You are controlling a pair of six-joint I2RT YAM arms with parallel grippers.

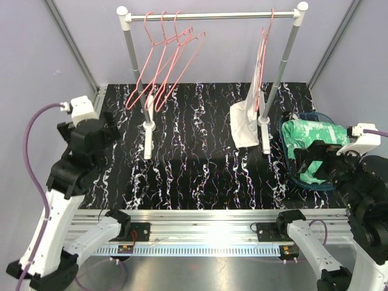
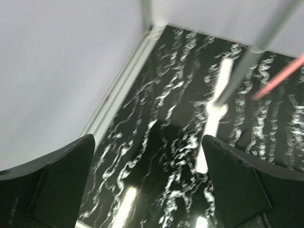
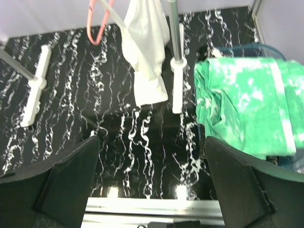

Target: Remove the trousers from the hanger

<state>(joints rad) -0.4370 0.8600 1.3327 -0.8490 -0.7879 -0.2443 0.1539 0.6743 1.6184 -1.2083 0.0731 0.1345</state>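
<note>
A white cloth garment point(image 1: 245, 124) hangs from a red hanger point(image 1: 265, 54) at the right end of the rack rail point(image 1: 212, 15); it also shows in the right wrist view point(image 3: 145, 52). Green-and-white tie-dye trousers point(image 1: 312, 136) lie in a blue basket point(image 1: 315, 115) at the right, also in the right wrist view point(image 3: 242, 104). The magenta pair is out of view; a bit of the black marbled pair shows at the basket's back left corner. My left gripper point(image 1: 112, 130) is open and empty at the left of the mat, as the left wrist view point(image 2: 148, 147) shows. My right gripper point(image 1: 309, 156) is open and empty over the basket's near side point(image 3: 152, 142).
Three empty red hangers point(image 1: 163, 60) hang at the rail's left end. The rack stands on two grey posts point(image 1: 130, 66) point(image 1: 282, 73) with white feet point(image 1: 148, 136) point(image 1: 265, 130) on the black marbled mat point(image 1: 194, 157). Grey walls close in on the left and right.
</note>
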